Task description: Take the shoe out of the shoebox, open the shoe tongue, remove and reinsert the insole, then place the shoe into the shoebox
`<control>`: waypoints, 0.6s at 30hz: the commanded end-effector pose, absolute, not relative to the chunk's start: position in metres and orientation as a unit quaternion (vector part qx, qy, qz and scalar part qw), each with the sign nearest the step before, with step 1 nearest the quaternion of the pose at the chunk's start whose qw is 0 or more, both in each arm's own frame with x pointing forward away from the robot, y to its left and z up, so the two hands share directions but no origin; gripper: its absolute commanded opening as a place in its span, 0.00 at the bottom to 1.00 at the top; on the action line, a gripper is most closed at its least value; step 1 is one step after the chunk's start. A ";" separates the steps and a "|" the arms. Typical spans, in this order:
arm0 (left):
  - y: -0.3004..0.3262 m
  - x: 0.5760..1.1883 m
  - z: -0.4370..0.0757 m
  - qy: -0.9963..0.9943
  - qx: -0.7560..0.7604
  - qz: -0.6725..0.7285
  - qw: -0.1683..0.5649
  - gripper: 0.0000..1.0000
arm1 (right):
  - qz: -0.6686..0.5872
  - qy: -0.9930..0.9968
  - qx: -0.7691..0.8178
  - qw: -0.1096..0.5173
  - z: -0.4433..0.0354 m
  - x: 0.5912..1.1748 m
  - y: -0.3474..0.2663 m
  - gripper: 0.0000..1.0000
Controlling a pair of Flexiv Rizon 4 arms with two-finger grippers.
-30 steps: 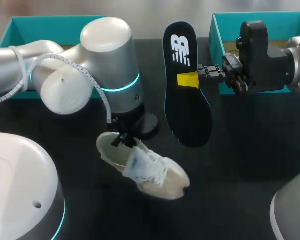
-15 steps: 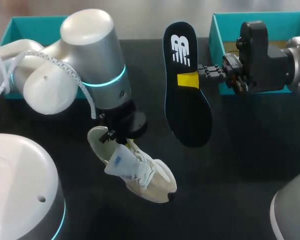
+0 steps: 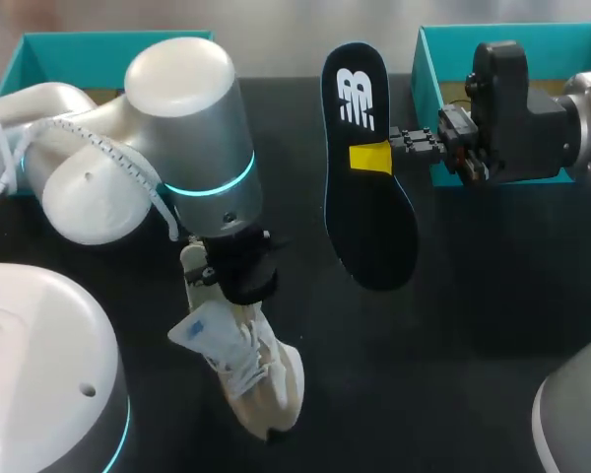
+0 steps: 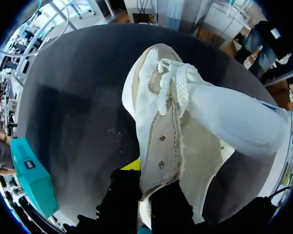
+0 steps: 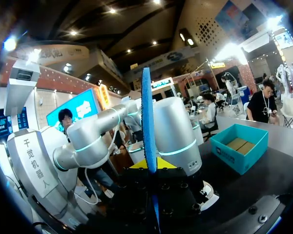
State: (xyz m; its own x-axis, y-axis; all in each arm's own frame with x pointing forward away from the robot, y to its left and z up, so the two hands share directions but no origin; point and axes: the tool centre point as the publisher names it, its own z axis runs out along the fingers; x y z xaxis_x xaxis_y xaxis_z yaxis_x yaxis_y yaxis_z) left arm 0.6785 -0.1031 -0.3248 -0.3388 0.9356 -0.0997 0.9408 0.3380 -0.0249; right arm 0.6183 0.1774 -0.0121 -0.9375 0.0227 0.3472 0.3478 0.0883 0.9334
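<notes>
Footwear handling at a black desk [image 3: 473, 325]: the left jaws pinch the white shoe [image 3: 248, 379] by the rim of its opening, with its laces and loose tongue stretching ahead of them. The right jaws clamp the dark insole [image 3: 367, 197] at mid-length, edge-on between them. A teal shoebox [image 3: 428, 89] sits just behind the right jaws. A second teal box [image 3: 30, 59] lies well behind the left jaws.

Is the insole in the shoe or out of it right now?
Out. The right gripper holds the insole in the air, apart from the shoe in the left gripper.
</notes>
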 end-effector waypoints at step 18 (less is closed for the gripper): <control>-0.120 0.657 -0.334 0.731 0.678 -0.060 0.053 0.00 | -0.663 -0.727 -0.128 0.123 -0.013 0.619 0.180 0.00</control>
State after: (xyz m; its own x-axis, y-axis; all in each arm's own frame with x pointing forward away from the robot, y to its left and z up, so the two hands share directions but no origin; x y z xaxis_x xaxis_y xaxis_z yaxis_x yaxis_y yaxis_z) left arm 0.6591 -0.1145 -0.3298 -0.0761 0.9836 -0.1635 0.9971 0.0737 -0.0208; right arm 0.6183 0.1774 -0.0121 -0.9375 0.0228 0.3471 0.3478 0.0883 0.9334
